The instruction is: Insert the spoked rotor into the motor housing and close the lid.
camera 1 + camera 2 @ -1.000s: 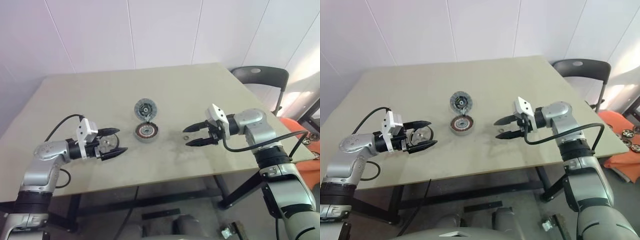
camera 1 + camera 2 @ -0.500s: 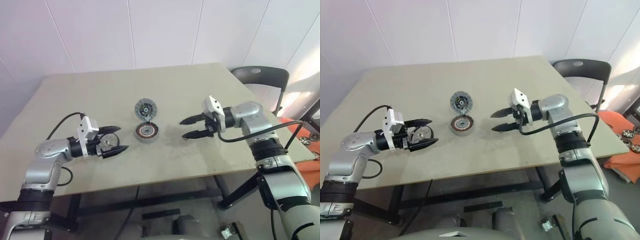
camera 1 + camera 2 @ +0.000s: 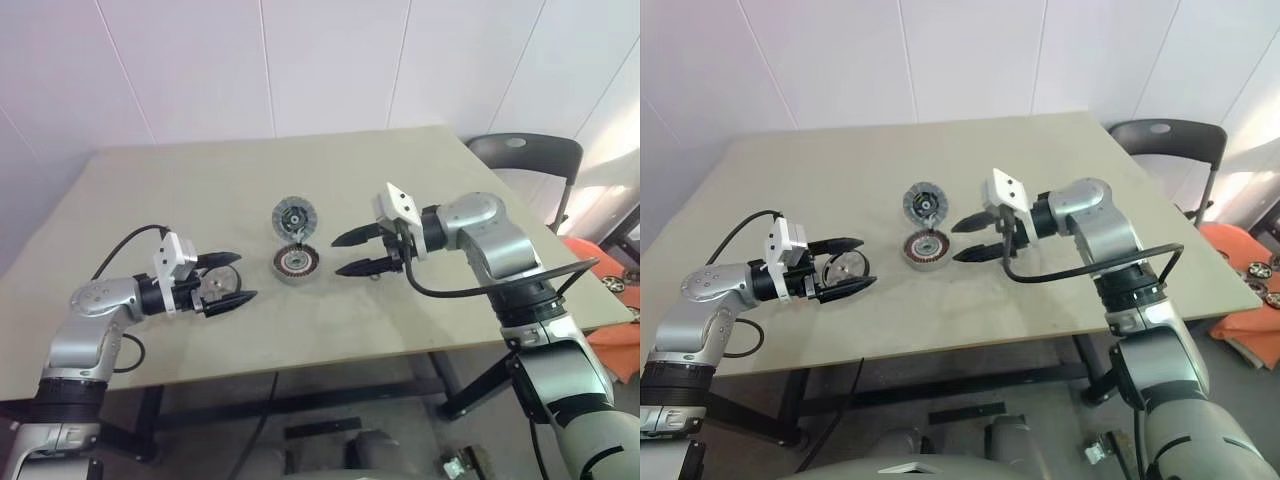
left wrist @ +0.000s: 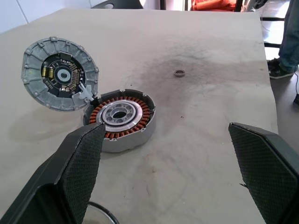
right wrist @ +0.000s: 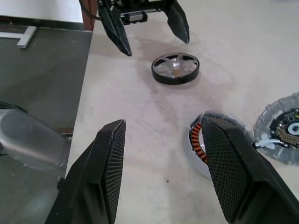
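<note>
The motor housing (image 3: 293, 263), its copper windings showing, sits mid-table, and its lid (image 3: 292, 217) lies open just behind it, still joined at one edge. The spoked rotor (image 5: 175, 68) lies flat on the table at the left. Over it hovers my left gripper (image 3: 240, 278), open, with the wheel (image 3: 213, 286) showing between its fingers and not gripped. My right gripper (image 3: 338, 256) is open and empty. It points left and hangs just right of the housing (image 5: 200, 140), above the table.
A small metal ring (image 4: 179, 72) lies on the table (image 3: 200, 190) right of the housing. A dark chair (image 3: 522, 152) stands past the table's far right corner. Orange items (image 3: 620, 330) lie on the floor at the right.
My right gripper has swung left and slightly up, from near the small ring to close beside the housing. The left gripper, rotor, housing and lid have stayed put.
</note>
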